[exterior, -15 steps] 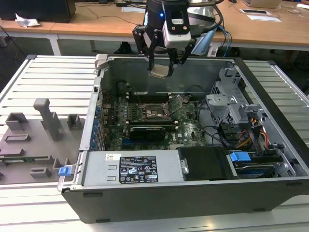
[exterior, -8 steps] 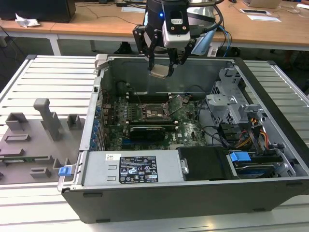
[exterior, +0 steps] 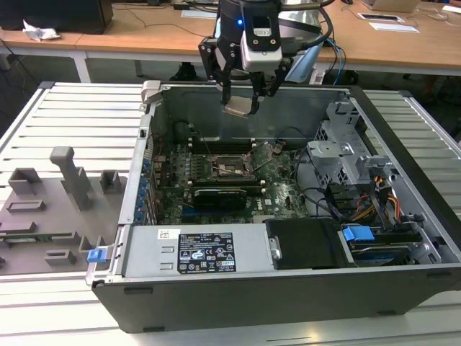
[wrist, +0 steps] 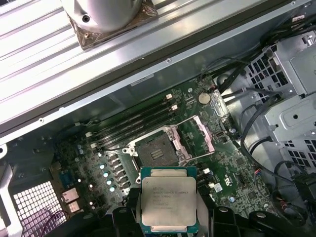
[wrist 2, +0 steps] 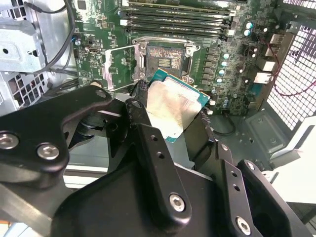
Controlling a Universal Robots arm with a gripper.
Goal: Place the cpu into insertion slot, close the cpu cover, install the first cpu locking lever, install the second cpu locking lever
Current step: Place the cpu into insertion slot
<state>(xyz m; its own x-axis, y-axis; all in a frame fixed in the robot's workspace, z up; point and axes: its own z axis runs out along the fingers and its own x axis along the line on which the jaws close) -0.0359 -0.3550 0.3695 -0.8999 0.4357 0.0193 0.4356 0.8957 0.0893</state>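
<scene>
Silver on top, with a green edge, the chip point(wrist: 168, 200) is pinched between the two black fingers point(wrist 2: 136, 108) of the gripper point(exterior: 247, 98). The fingers press on two opposite sides of the chip, so the gripper is clamped on it. In the exterior view the arm hangs over the back part of an open computer case point(exterior: 238, 285), and the chip is up in the air at about the height of the case's top edge, a bit tilted. It touches nothing but the fingers. Down below, on the green board point(exterior: 282, 193) on the floor of the case, sits the square dark socket point(wrist: 155, 152). Nothing is in the socket. Its thin metal cover point(wrist: 200, 139) is flipped up and stands open at one side of it. In both wrist views the chip is above the board and just to one side of the socket, not right over it. Long thin black slots point(wrist 2: 173, 15) run along the board on the far side of the socket from the chip. The case rests on a grey table made of metal slats point(exterior: 79, 112). On the exterior view's left lies a grey tray with blocky holders point(exterior: 43, 209).
</scene>
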